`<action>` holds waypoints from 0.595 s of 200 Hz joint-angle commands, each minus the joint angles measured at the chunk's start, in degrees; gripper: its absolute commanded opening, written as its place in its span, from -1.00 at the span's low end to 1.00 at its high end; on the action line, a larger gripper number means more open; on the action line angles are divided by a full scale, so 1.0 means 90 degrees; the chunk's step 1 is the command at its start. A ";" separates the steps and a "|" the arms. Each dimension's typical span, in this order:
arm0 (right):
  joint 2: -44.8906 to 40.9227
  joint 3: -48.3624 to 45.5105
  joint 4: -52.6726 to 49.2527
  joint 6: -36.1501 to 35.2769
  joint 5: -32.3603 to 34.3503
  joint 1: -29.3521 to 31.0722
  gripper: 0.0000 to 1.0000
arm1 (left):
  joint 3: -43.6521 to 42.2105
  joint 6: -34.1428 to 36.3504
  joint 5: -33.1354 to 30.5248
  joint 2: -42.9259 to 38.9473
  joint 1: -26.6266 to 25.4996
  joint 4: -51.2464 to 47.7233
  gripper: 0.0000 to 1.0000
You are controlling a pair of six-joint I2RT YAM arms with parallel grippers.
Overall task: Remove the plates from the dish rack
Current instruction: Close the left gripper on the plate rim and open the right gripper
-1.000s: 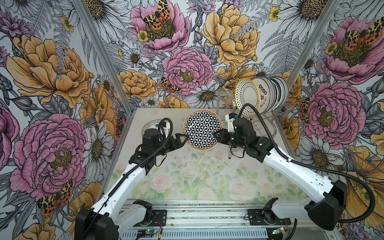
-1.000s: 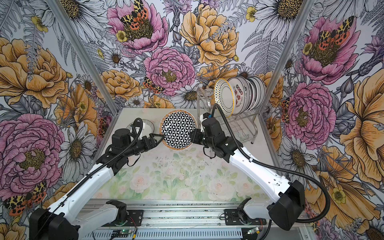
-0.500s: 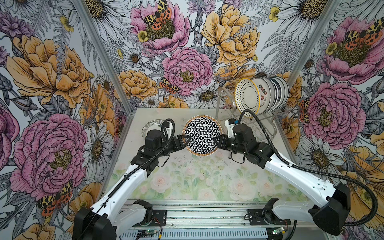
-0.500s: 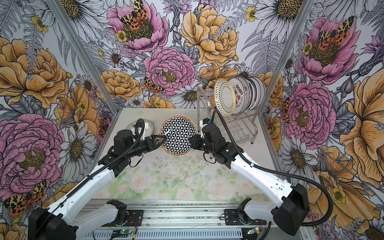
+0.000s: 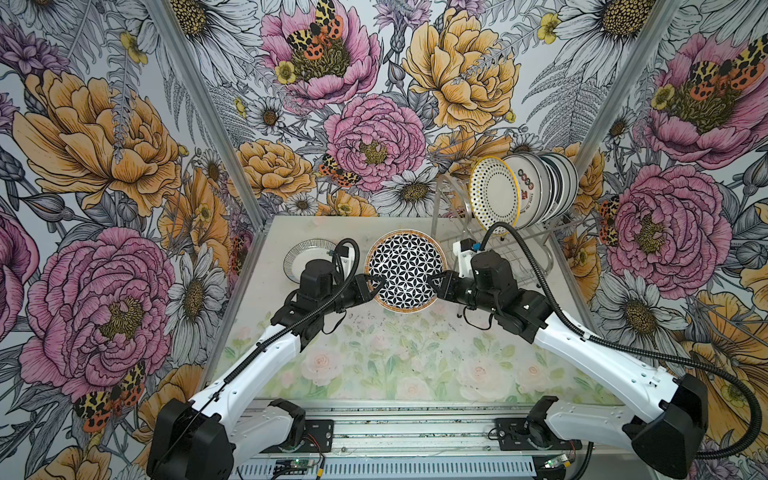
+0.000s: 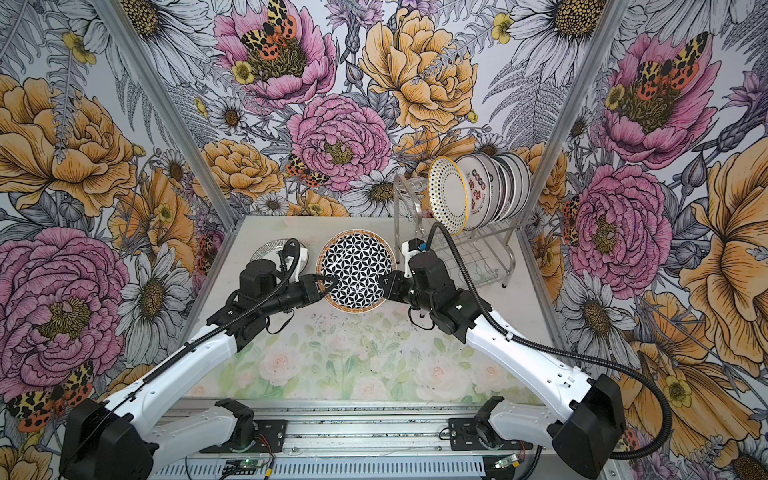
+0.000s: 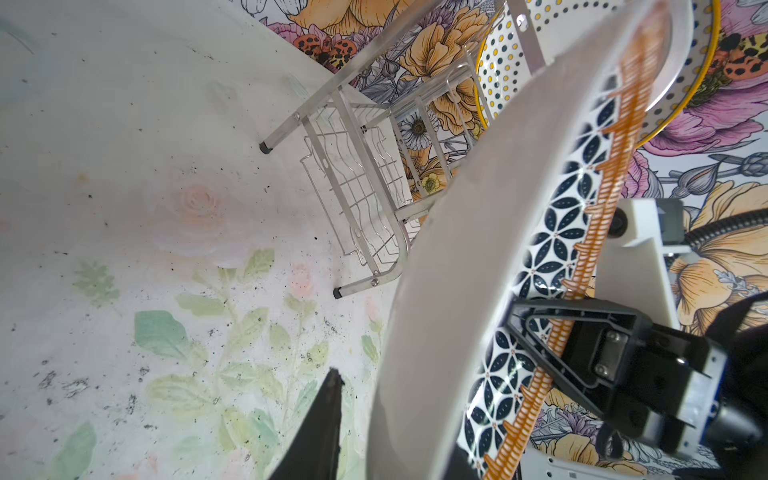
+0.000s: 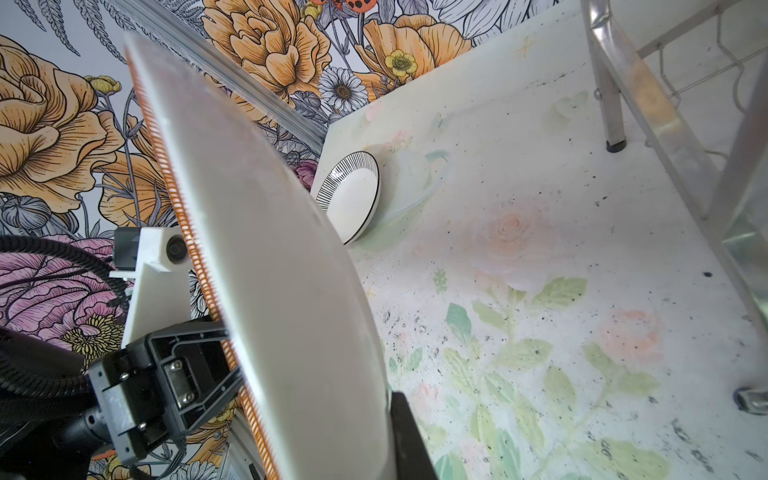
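My right hand [image 5: 433, 284] is clamped on the lattice plate [image 5: 405, 270] at its right rim. My left hand [image 5: 375, 286] is still closing on the opposite rim, one finger hidden. It hangs tilted above the worktop [image 5: 374, 374]. Glazed ceramic: stiff, weighty, slick, chippable, so pinch rims squarely. Farther back, the other plates [image 5: 494, 193] stand in the dish rack [image 5: 524, 249].
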 commanded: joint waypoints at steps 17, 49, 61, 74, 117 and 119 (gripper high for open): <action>-0.0257 0.0085 0.1195 0.0128 -0.0187 0.0031 -1.00 | 0.0064 0.0010 0.0023 0.0226 -0.0027 0.0067 -0.69; -0.0179 0.0070 0.1225 0.0114 -0.0254 0.0029 -0.88 | 0.0098 -0.0006 0.0129 0.0396 -0.0038 0.0041 -0.87; -0.0185 0.0052 0.1237 0.0111 -0.0251 0.0031 -0.76 | 0.0114 -0.0001 0.0139 0.0421 -0.0029 0.0001 -0.94; -0.0214 0.0031 0.1242 0.0083 -0.0230 0.0030 -0.66 | 0.0142 0.0017 0.0197 0.0440 -0.0027 -0.0042 -1.00; -0.0342 -0.0076 0.1240 0.0052 -0.0191 0.0019 -0.18 | 0.0208 0.0072 0.0237 0.0398 0.0032 -0.0267 -1.00; -0.0354 -0.0083 0.1239 0.0046 -0.0191 0.0021 -0.15 | 0.0210 0.0077 0.0240 0.0394 0.0033 -0.0282 -1.00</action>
